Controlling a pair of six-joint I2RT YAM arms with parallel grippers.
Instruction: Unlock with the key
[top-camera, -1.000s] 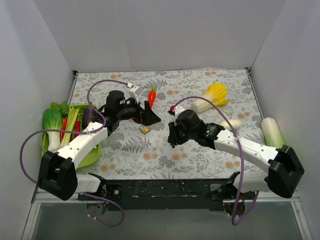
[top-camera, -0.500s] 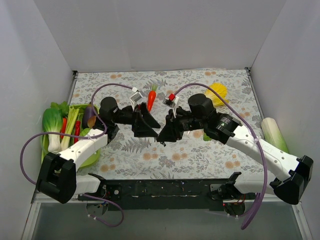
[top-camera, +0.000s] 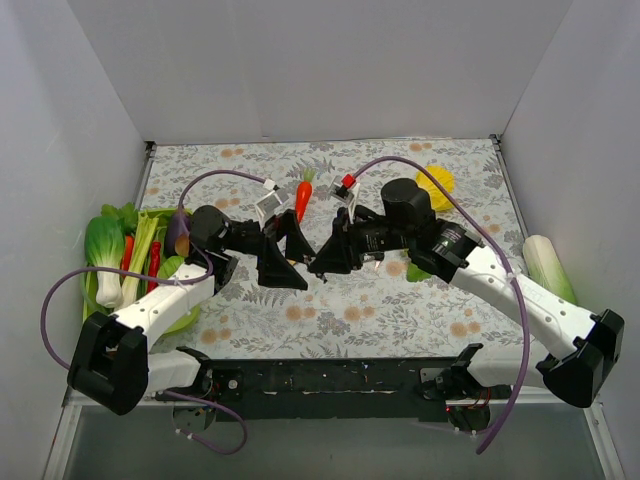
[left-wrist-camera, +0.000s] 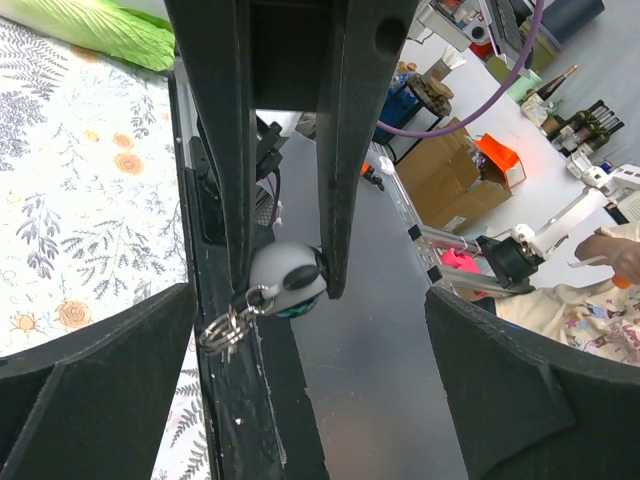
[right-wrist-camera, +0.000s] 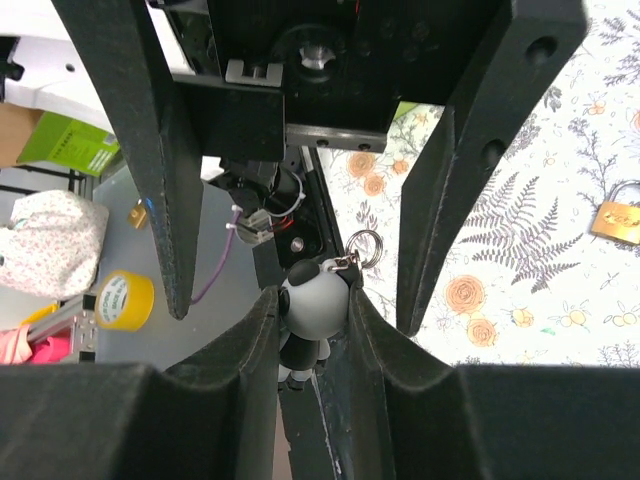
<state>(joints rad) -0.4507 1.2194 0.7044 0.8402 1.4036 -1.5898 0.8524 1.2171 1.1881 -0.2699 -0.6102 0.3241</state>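
My right gripper (right-wrist-camera: 312, 300) is shut on a small black-and-white panda key fob (right-wrist-camera: 316, 296), held above the floral cloth. A metal key ring (right-wrist-camera: 365, 245) hangs from the fob; I cannot make out the key's blade. The brass padlock (right-wrist-camera: 615, 222) lies on the cloth, apart from both grippers. My left gripper (left-wrist-camera: 310, 400) stands wide open, facing the right one, with nothing between its fingers. In the left wrist view, the fob (left-wrist-camera: 288, 280) and ring (left-wrist-camera: 228, 325) sit just beyond its tips. From above, the left gripper (top-camera: 292, 258) and right gripper (top-camera: 325, 258) nearly meet mid-table, hiding the padlock.
A green tray (top-camera: 185, 310) with bok choy, chillies and an eggplant sits at the left. A carrot (top-camera: 303, 195) and yellow cabbage (top-camera: 437, 181) lie at the back, a pale cabbage (top-camera: 548, 265) at the right wall. White walls enclose three sides.
The right gripper rose off the cloth with the panda fob and swung left. The left gripper drew back and turned to face it. The padlock is now covered in the top view.
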